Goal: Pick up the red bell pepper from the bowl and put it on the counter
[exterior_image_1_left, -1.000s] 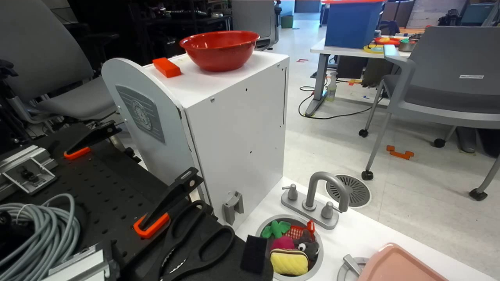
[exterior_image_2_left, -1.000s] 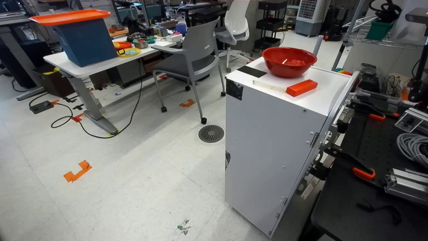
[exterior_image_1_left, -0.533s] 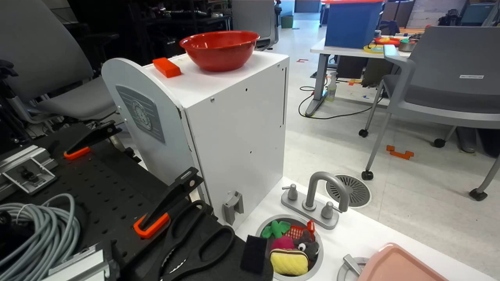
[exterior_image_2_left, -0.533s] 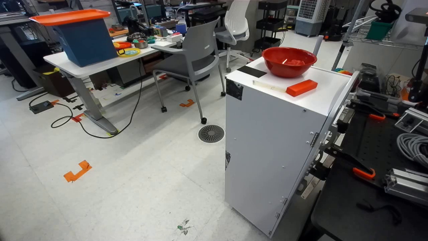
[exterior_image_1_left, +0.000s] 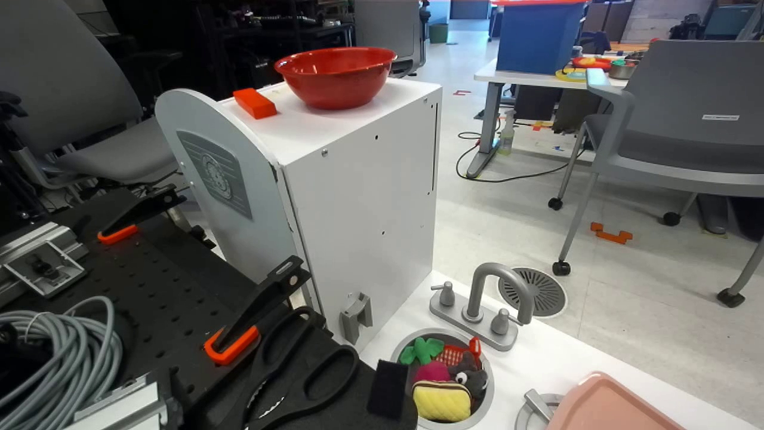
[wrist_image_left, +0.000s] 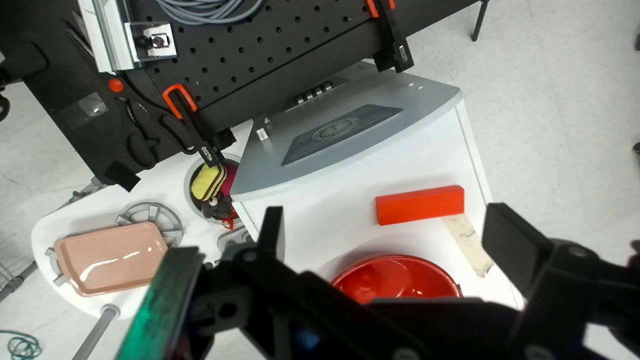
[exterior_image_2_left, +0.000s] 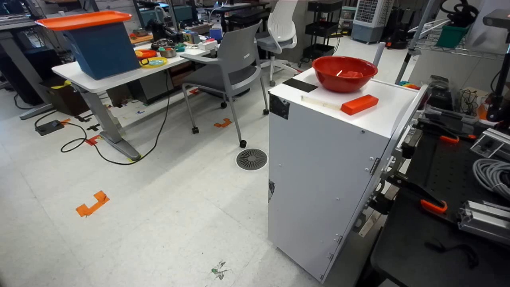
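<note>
Red bell pepper (exterior_image_2_left: 353,74) rests inside the red bowl (exterior_image_2_left: 343,84) on the white counter (exterior_image_2_left: 382,115), seen at upper right in an exterior view, with the pick not yet made. My pincer (wrist_image_left: 387,225), spread wide and holding nothing, spans the lower half of the wrist view, its fingers (wrist_image_left: 515,245) at either side. The step in hand looks to be the approach: done well, I would bring one finger down on each side of the pepper, inside the rim and clear of the bowl's wall, squeeze lightly, then lift straight up before moving aside. An orange block (wrist_image_left: 420,205) near the bowl is best left unbumped. The pepper lies beyond my fingertips and well apart from them, toward the bottom centre of the wrist view and lower in that frame than the gap between the tips, so I judge a shift is needed before the descent. Red on red, its outline there is hard to tell.
</note>
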Motion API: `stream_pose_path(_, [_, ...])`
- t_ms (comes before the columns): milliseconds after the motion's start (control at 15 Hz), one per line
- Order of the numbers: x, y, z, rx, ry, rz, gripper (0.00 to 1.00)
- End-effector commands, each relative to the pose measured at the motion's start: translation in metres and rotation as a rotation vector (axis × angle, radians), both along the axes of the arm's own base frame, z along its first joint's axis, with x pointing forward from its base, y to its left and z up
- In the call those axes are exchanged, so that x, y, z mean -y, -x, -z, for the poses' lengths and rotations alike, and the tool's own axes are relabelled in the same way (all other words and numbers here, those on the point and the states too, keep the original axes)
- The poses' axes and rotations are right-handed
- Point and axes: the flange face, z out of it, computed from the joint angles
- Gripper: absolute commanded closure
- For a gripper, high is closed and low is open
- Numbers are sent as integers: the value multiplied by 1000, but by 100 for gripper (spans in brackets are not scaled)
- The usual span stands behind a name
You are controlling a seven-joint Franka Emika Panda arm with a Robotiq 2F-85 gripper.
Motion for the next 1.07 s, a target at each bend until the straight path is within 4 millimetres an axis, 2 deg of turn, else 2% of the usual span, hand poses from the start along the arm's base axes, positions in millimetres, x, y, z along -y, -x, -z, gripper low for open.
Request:
stream_pose_path(0, [0, 0, -1, -1, 0, 0, 0])
stream_pose_path(400, [-1, 1, -3, 10, 5, -7, 0])
stream_pose_path(600, [6, -5, 2, -4, 26, 26, 0])
stream_pose_path(800, [24, -16, 21, -66, 45, 105, 0])
stream_pose_path(1000, [34, -27, 48, -137, 81, 171, 0])
